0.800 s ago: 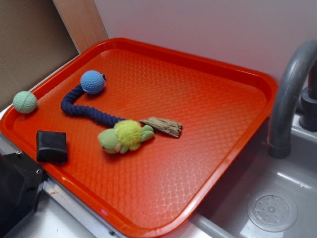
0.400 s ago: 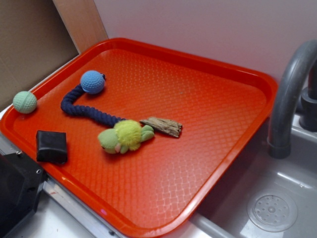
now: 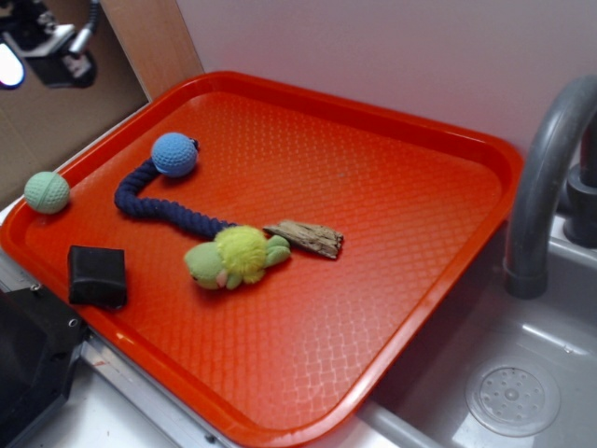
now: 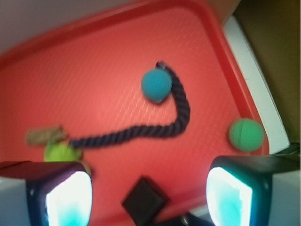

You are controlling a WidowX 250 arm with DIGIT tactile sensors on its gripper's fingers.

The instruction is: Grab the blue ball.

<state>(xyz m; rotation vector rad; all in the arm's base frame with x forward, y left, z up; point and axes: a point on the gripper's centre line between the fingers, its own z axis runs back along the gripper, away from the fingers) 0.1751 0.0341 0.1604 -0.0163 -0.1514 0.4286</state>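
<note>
Entering the exterior view at about ten o'clock, part of the arm now shows at the top-left corner, where a moment ago that corner held only the brown backdrop. Nothing on the tray [image 3: 438,126] has shifted: the blue ball [image 3: 174,154] sits where it was, toward the tray's ten o'clock region, touching the upper end of the dark rope [image 3: 149,201]. I read this as the start of the approach, with the grab itself not yet begun.

The gripper [image 4: 150,190] hangs high and well apart from the ball, looking down on the tray. In the wrist view its two fingers frame the bottom edge at seven and five o'clock with a wide gap between them, so it is spread apart and holds nothing. The blue ball [image 4: 156,86] lies at roughly twelve o'clock from the gap, well above it in that view, with the rope [image 4: 141,129] curling from the ball's one o'clock side down and round toward eight o'clock.

The green ball [image 3: 46,191] rests near the tray's nine o'clock edge, apart from the blue one; in the wrist view it appears at three o'clock. The black block [image 3: 97,275] lies just ahead of the gripper's gap, and the yellow-green plush toy [image 3: 238,257] and a scrap of wood [image 3: 306,239] sit near the tray's middle. To my eye the next move calls for travelling forward over the block and then descending, with the rope's end beside the ball a likely thing to snag.
</note>
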